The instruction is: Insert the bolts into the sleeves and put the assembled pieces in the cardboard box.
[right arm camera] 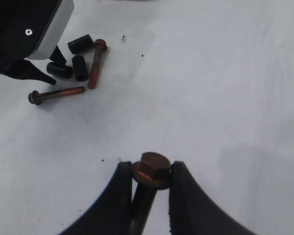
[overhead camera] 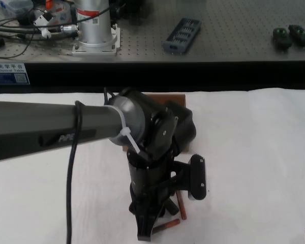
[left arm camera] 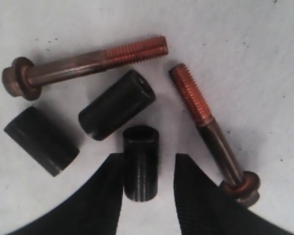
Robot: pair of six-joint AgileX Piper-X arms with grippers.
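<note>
White cloth over the bench; perforated metal table behind, carrying cables and small parts. Cardboard box at the far side of the cloth, largely hidden behind an arm's wrist; contents not visible.

Left gripper low over a cluster of loose parts, fingers apart, straddling one black sleeve lying on the cloth, no contact evident on either side. Two further sleeves just beside it, one nearly touching its open end. Two loose bolts flanking the cluster, the head of one close against the side of a finger.

Right gripper above bare cloth, well apart from the cluster, fingers clamped on the held bolt just under its head, shank running back between them.

Judged stage: sleeve pick-up pending, no assembly made, nothing confirmed in the box.

Hazards:
- Closing off-centre on the rounded sleeve: likely to roll or squirt out, knocking the neighbouring sleeve.
- Finger catching the nearby bolt head on closing: bolt dragged or pinched along with the sleeve.
- Grip near the head of the held bolt: possible pivoting, hence misalignment at the bore and jamming.
- Soft cloth: possible snagging of threads.
</note>
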